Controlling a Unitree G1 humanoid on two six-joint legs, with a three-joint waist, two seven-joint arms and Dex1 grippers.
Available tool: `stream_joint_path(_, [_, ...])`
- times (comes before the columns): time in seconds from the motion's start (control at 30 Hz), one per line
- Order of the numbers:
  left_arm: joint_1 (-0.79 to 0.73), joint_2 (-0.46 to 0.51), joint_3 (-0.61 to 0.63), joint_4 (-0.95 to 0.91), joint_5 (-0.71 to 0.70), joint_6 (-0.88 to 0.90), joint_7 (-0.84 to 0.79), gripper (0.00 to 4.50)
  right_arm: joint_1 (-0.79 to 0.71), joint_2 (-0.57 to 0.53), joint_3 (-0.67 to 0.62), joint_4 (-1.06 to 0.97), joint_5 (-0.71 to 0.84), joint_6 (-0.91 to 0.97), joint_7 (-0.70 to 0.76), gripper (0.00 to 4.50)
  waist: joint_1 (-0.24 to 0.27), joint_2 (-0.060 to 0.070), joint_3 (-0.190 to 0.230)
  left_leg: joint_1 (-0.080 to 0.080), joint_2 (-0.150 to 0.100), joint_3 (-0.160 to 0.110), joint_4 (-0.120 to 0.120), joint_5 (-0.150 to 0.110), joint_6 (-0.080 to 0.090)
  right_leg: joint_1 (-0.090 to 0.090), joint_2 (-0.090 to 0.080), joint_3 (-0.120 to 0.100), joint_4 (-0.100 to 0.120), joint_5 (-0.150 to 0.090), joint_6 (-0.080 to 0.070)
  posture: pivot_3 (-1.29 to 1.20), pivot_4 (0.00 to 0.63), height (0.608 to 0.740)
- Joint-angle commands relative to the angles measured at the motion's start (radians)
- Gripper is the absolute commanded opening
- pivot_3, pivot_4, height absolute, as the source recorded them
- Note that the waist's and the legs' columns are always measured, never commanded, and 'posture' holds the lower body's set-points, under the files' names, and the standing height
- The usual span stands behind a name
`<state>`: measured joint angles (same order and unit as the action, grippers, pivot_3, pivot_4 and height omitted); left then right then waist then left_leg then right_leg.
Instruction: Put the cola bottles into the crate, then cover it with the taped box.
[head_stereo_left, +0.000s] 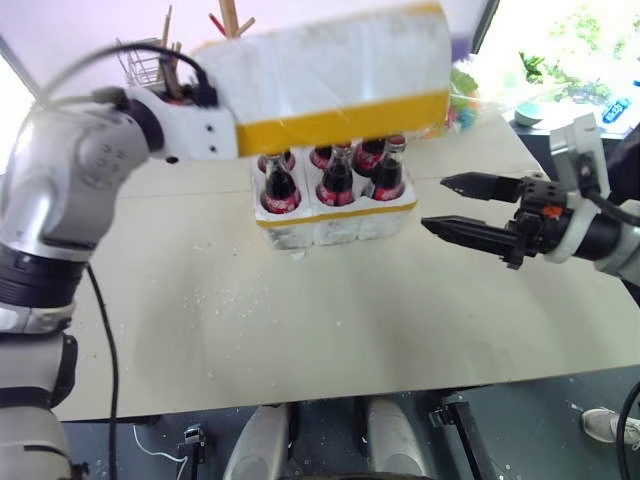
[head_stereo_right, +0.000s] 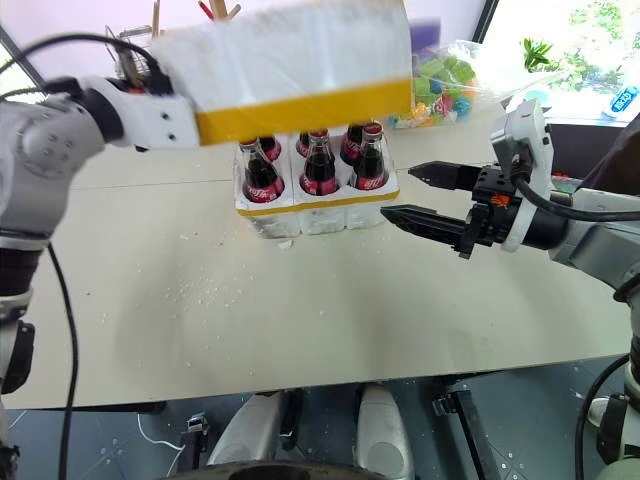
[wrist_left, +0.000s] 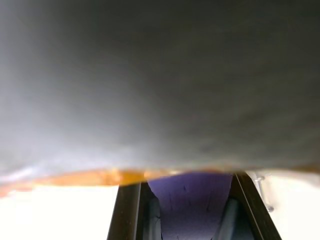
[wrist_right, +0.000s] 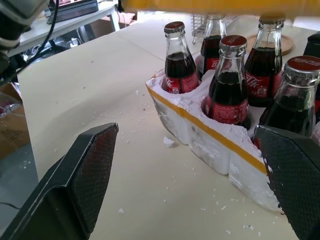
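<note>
Several cola bottles (head_stereo_left: 337, 185) with red caps and labels stand upright in the holes of the crate (head_stereo_left: 335, 222), a low white foam tray with a yellow tape band, at the table's middle back. The taped box (head_stereo_left: 330, 75), white foam with a wide yellow band, hangs tilted just above the bottle caps. My left gripper (head_stereo_left: 228, 125) holds it at its left end, the fingers hidden by the box. My right gripper (head_stereo_left: 435, 204) stands open to the right of the crate, level with the bottles and touching nothing; its fingers (wrist_right: 85, 175) frame mostly bare table.
A wire holder with wooden sticks (head_stereo_left: 150, 65) stands at the back left. A clear bag of colourful items (head_stereo_right: 440, 80) lies at the back right. Foam crumbs (head_stereo_left: 230, 290) dot the beige table (head_stereo_left: 300, 340) in front of the crate.
</note>
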<state>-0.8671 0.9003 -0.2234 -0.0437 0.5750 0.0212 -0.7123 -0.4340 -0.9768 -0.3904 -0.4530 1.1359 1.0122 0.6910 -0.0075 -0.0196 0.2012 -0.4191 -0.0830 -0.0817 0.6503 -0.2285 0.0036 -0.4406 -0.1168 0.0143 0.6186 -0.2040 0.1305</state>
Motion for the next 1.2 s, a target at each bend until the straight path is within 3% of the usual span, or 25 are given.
stream_joint_path(0.03, [0.010,-0.015,-0.003,-0.048,0.062,0.019,0.013,0.29,0.006,-0.002,-0.056,-0.034,0.037,-0.015,-0.019,4.50,0.000,0.000,0.000,0.000,0.000,0.000,0.000,0.000,0.000,0.000,0.000,0.000,0.000,0.000,0.000,0.00,0.150,0.739])
stream_joint_path(0.23, [0.034,-0.018,-0.014,-0.088,0.144,-0.004,0.008,0.29,0.031,-0.003,-0.072,-0.044,0.052,-0.023,-0.041,4.50,-0.001,0.000,0.000,0.000,0.000,0.000,0.000,0.000,0.000,0.000,0.000,0.000,0.000,0.000,0.000,0.00,0.150,0.739])
stream_joint_path(0.5, [0.142,-0.016,0.013,-0.137,0.127,-0.013,-0.032,4.27,0.043,-0.002,-0.066,-0.031,0.053,-0.038,-0.045,4.50,-0.001,0.000,0.000,0.001,0.000,0.000,0.000,0.000,0.000,0.001,0.000,0.000,0.000,0.000,0.000,0.00,0.150,0.739])
stream_joint_path(0.63, [0.180,0.018,0.084,-0.139,0.087,-0.007,-0.028,4.27,0.055,-0.009,-0.059,-0.016,0.036,-0.044,-0.025,4.50,-0.001,0.000,0.000,0.001,0.000,0.000,0.000,0.000,0.000,0.001,0.000,0.000,0.000,0.000,0.000,0.00,0.150,0.739])
stream_joint_path(0.77, [0.240,-0.023,0.209,-0.200,-0.094,0.118,-0.101,4.27,0.094,-0.016,-0.067,-0.010,0.014,-0.051,-0.001,4.50,-0.002,0.000,0.000,0.001,0.000,0.000,0.000,0.000,0.000,0.001,0.000,0.000,0.000,0.000,0.000,0.00,0.150,0.739])
stream_joint_path(0.87, [0.282,-0.003,0.353,-0.200,-0.244,0.144,-0.132,4.27,0.130,-0.023,-0.078,0.006,-0.005,-0.056,0.025,4.50,-0.003,0.000,0.000,0.001,0.000,0.000,0.000,0.000,0.000,0.001,0.000,0.000,0.000,0.000,0.000,0.00,0.150,0.739])
stream_joint_path(1.0, [0.338,-0.049,0.592,-0.203,-0.654,0.523,-0.323,4.27,0.164,-0.035,-0.077,0.042,-0.054,-0.076,0.064,4.50,-0.007,0.000,0.000,0.003,0.001,0.000,0.000,0.000,0.000,0.001,0.000,0.000,0.001,0.000,0.000,0.00,0.150,0.739])
stream_joint_path(1.1, [0.338,0.056,0.791,-0.112,-1.027,0.896,-0.580,4.27,0.180,-0.054,-0.067,0.088,-0.108,-0.101,0.112,4.50,-0.007,0.000,0.000,0.004,0.001,0.000,0.000,0.000,0.000,0.003,0.002,-0.001,0.001,0.000,0.000,0.00,0.150,0.739])
stream_joint_path(1.2, [0.363,0.228,0.819,0.018,-1.171,1.006,-0.778,4.27,0.167,-0.078,-0.052,0.143,-0.165,-0.134,0.164,4.50,-0.011,0.000,0.000,0.005,0.002,0.000,0.000,0.000,0.000,0.004,0.003,-0.001,0.000,0.000,0.000,0.00,0.150,0.739])
